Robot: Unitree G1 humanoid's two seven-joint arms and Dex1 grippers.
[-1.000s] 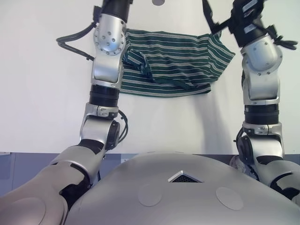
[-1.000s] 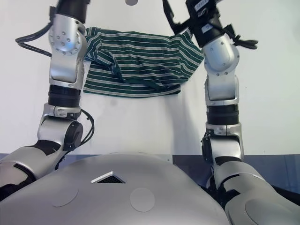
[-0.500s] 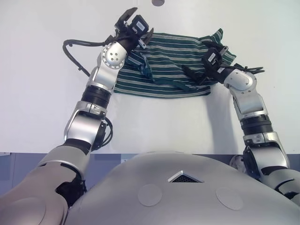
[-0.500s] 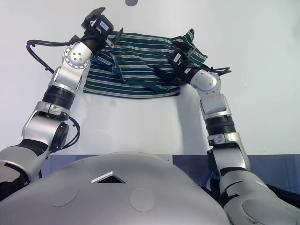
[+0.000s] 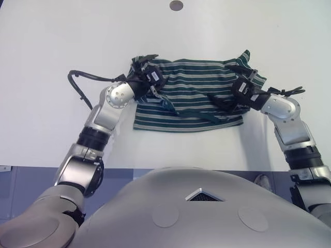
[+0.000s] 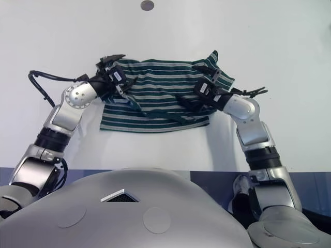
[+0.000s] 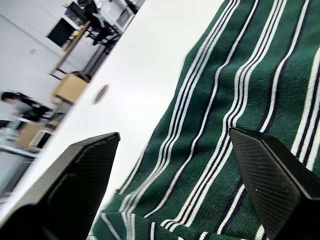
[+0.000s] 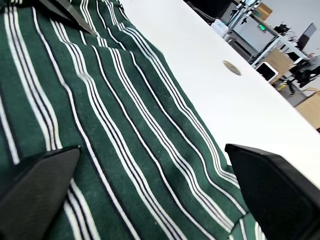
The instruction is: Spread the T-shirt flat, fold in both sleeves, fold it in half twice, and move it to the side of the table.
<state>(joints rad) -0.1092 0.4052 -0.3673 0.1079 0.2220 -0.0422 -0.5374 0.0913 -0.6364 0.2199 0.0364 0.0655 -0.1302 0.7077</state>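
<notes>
The T-shirt (image 5: 192,98), dark green with thin white stripes, lies bunched and partly folded over in the middle of the white table (image 5: 46,62). My left gripper (image 5: 147,76) rests low over the shirt's left far part, open, with striped cloth (image 7: 235,90) showing between its two black fingers (image 7: 75,175). My right gripper (image 5: 234,97) sits over the shirt's right side, also open, its fingers (image 8: 270,170) spread above the fabric (image 8: 100,125). A loose corner (image 5: 245,56) sticks up at the shirt's far right.
A small round grommet (image 5: 176,5) is set into the table at the far middle. Bare table surface lies to the left, right and front of the shirt. The table's near edge (image 5: 31,167) runs across just before my torso.
Both arms have come down from a raised pose, and the open grippers now sit low on the shirt's left and right sides. The head view has hardly shifted.
</notes>
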